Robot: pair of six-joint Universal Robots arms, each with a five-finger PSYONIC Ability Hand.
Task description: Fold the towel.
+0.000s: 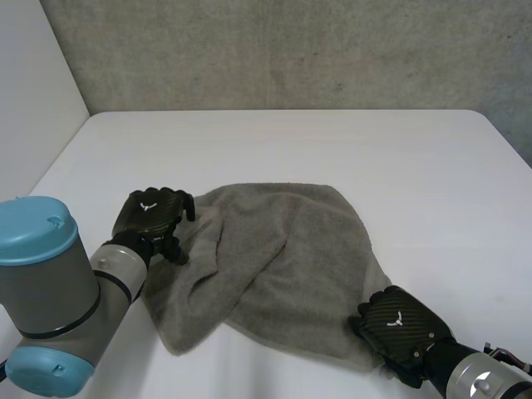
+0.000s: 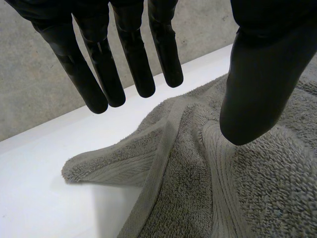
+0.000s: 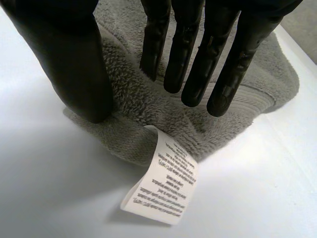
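Observation:
A grey towel lies crumpled and partly doubled over on the white table. My left hand rests at the towel's left edge. In the left wrist view its fingers are straight and spread above a folded corner of the towel, holding nothing. My right hand sits at the towel's near right corner. In the right wrist view its fingers reach down straight onto the towel, with the thumb apart from them at the cloth's edge. A white care label sticks out below that corner.
A grey concrete wall stands behind the table's far edge. A white wall closes off the left side. Bare tabletop surrounds the towel on the far side and to the right.

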